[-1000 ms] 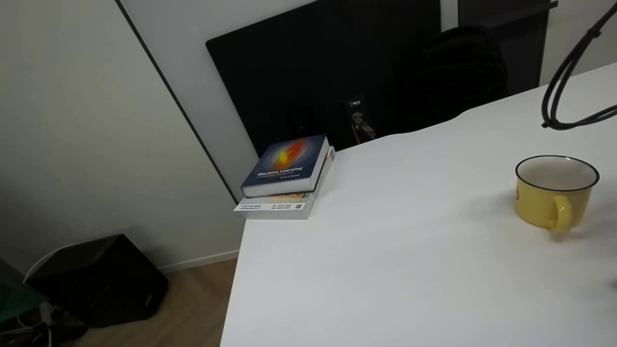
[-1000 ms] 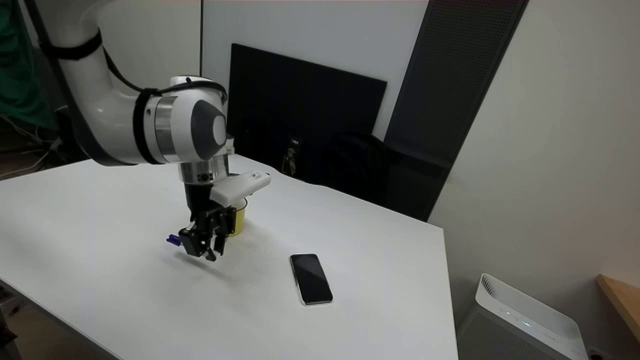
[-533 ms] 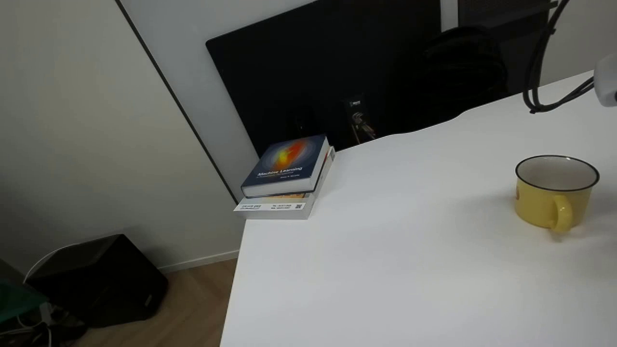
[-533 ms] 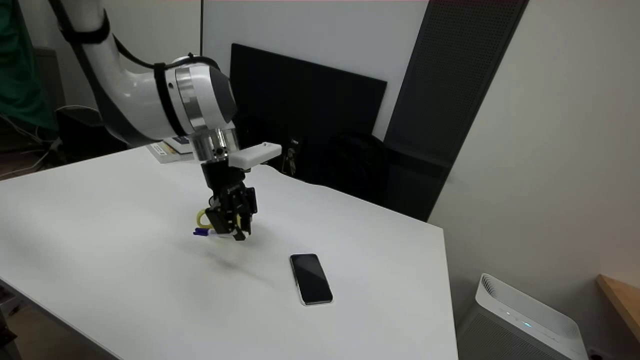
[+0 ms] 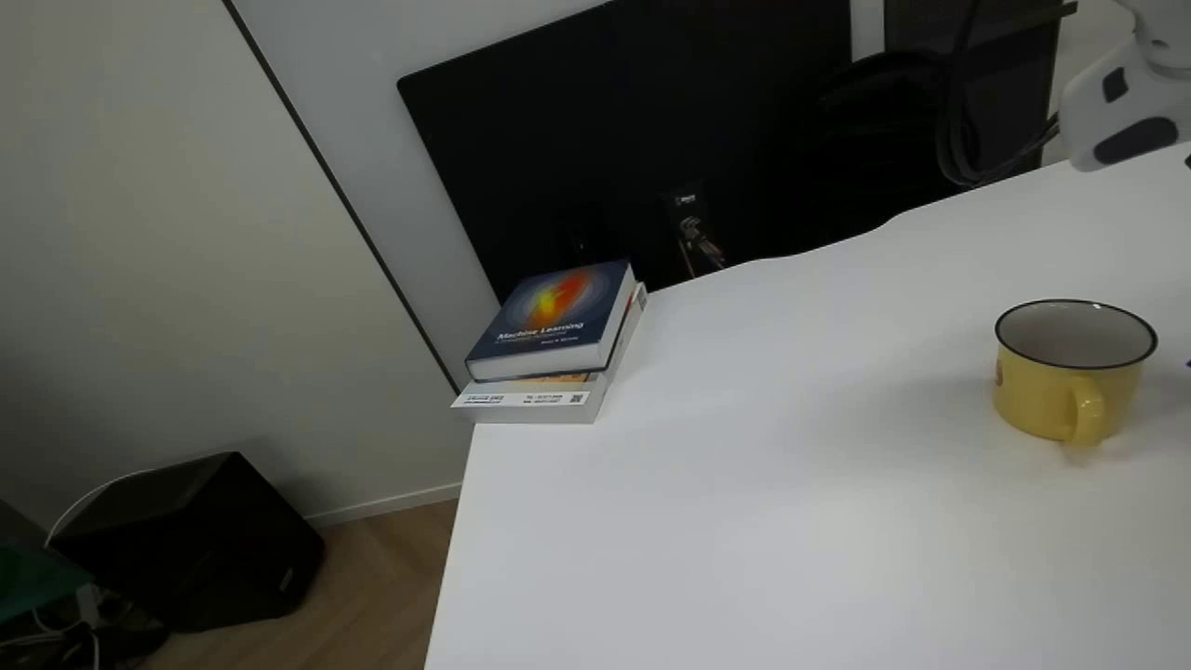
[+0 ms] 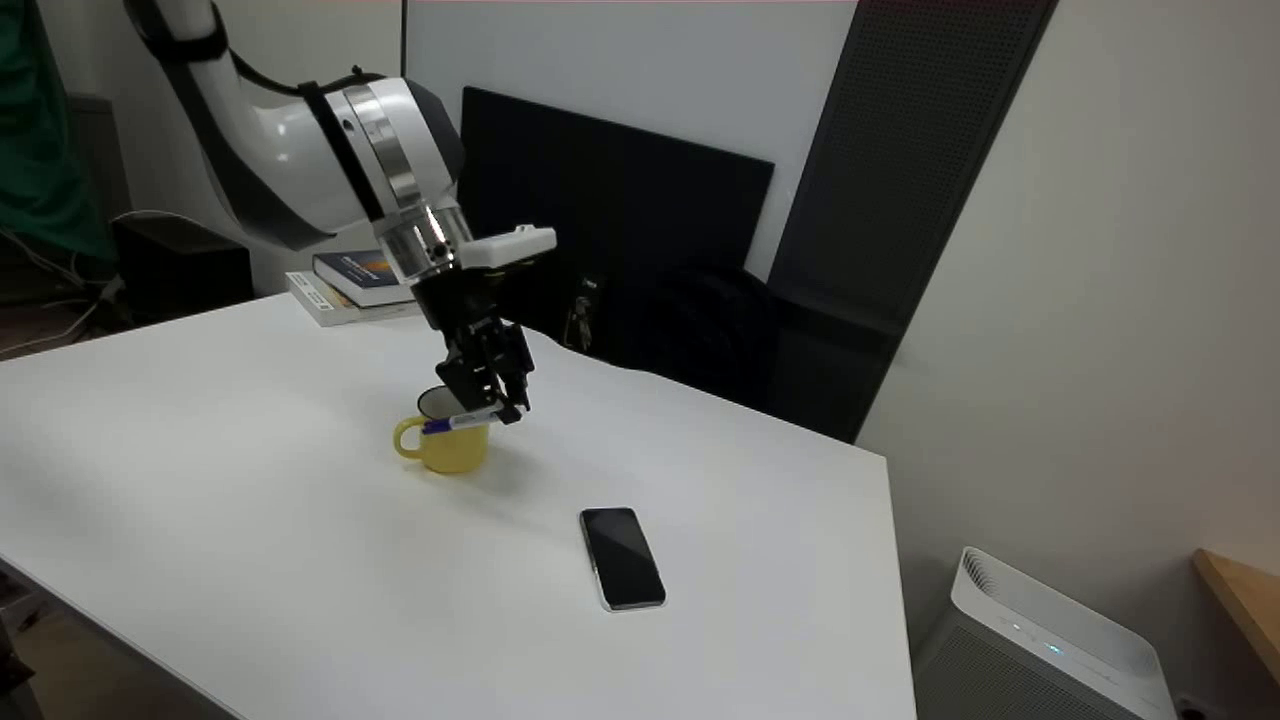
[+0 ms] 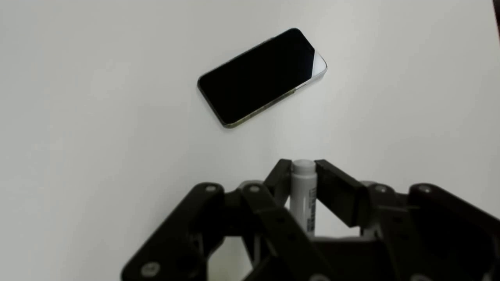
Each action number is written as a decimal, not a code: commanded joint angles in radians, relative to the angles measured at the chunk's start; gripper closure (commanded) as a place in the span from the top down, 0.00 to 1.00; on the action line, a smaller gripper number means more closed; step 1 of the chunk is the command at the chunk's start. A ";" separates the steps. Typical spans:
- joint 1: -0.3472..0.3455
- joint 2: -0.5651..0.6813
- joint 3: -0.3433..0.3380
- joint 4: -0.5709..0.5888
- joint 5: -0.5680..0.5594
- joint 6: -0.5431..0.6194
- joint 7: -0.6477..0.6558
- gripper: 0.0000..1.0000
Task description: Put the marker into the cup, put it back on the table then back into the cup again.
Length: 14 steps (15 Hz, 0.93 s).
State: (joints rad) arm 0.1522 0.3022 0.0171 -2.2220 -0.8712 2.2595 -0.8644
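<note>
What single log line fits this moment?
gripper: holding blue-capped marker | marker: outside yellow mug | mug: upright on table | smartphone: screen up

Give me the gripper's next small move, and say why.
I'd probably raise the marker above the mug: the gripper has it pinched, but in an exterior view its blue end crosses the mug's front instead of pointing down inside.

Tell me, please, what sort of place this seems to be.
Most likely an office or research lab: a robot arm hangs over a plain white table, with a Machine Learning book at one corner.
</note>
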 commanded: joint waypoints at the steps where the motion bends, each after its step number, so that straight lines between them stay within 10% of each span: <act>1: -0.002 0.011 0.035 0.075 -0.062 -0.087 0.053 0.06; 14: 0.038 0.152 0.092 0.226 -0.349 -0.216 0.143 0.06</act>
State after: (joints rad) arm 0.1780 0.3933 0.0979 -2.0449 -1.1537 2.0889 -0.7769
